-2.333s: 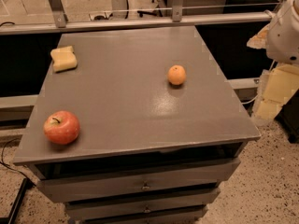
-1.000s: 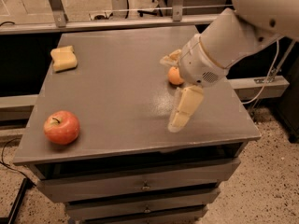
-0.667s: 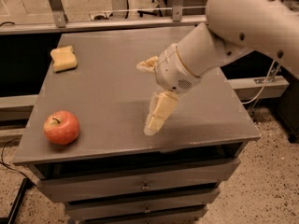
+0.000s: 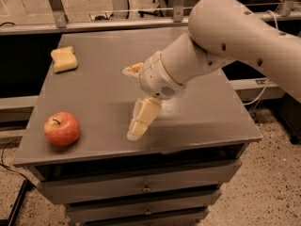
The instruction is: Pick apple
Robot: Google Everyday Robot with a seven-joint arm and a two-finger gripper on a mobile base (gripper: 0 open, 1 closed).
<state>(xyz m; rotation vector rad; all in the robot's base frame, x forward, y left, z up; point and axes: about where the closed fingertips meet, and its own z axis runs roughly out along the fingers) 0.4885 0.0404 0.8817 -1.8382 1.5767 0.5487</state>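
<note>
The red apple [image 4: 62,128] with yellowish patches and a dark stem sits near the front left corner of the grey table [image 4: 99,46]. My gripper [image 4: 129,103] hangs over the middle of the table, to the right of the apple and apart from it. Its two pale fingers [image 4: 142,118] are spread wide and hold nothing. The white arm reaches in from the upper right and covers the back part of the table's right half.
A pale yellow sponge block [image 4: 63,59] lies at the back left of the table. The table top sits on a drawer cabinet [image 4: 146,187]. A metal rail [image 4: 94,25] runs behind it. The small orange fruit is hidden behind the arm.
My arm has swung in from the right and moved the gripper leftward across the table, closer to the apple. It now covers the orange fruit. The apple and sponge have not moved.
</note>
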